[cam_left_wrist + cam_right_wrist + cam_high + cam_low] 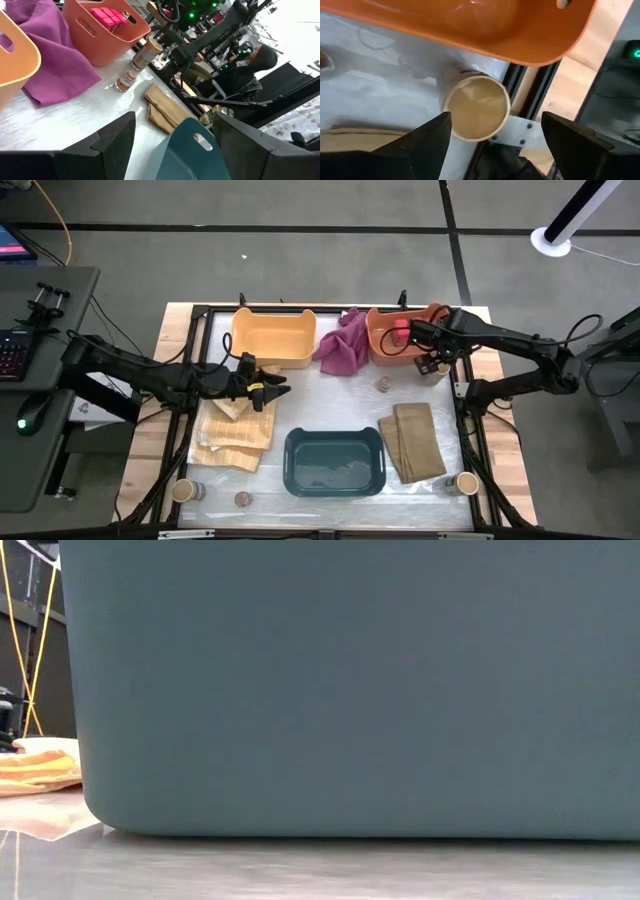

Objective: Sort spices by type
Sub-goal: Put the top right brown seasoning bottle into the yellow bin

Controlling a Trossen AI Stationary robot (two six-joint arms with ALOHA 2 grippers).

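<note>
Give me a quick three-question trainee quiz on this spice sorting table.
1. True or false: the red tins lie in the orange bin.
2. Seen from above, which bin sits between the two folded cloths? A teal bin, B yellow bin, C white bin.
3. What stands between the fingers of the open right gripper?

Key: 1 true. 2 A. 3 a tan cylinder, not yet gripped.
</note>
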